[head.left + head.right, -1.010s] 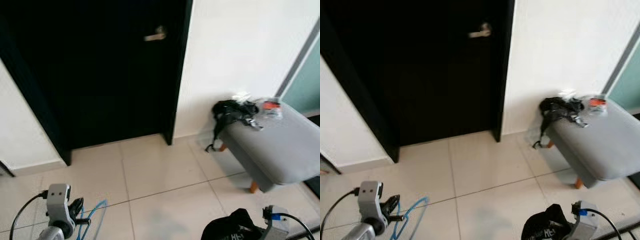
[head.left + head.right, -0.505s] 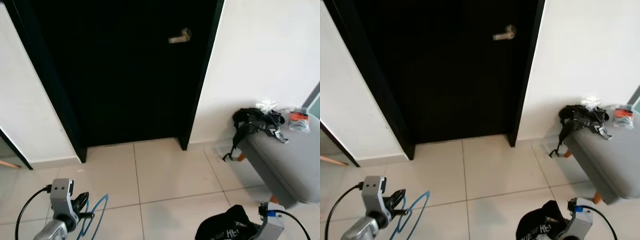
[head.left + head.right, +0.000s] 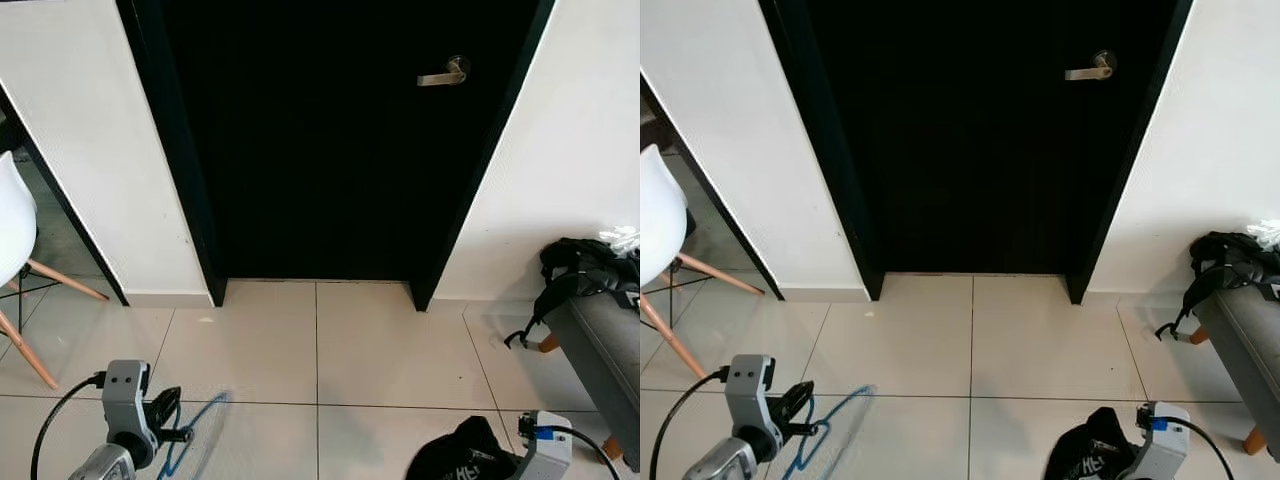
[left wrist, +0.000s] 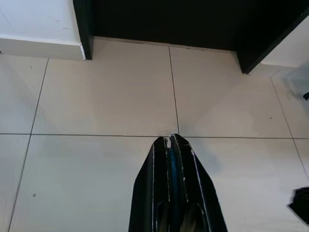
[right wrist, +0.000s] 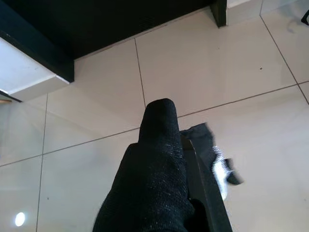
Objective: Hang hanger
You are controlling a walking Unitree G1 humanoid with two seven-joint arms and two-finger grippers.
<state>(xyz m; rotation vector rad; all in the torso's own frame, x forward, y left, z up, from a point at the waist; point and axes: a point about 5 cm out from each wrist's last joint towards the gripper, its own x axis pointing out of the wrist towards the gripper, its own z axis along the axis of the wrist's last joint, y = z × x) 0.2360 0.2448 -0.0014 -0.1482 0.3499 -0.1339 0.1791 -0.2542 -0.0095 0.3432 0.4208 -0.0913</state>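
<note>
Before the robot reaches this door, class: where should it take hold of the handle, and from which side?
Grip the lever handle on its long horizontal bar, near the free end pointing to the robot's left, coming from above. The pivot sits at the door's right edge, so the free end probably gives most leverage.

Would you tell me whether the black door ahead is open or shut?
Shut: the black door fills its frame from side to side, meets the tiled floor, and its handle sits level.
</note>
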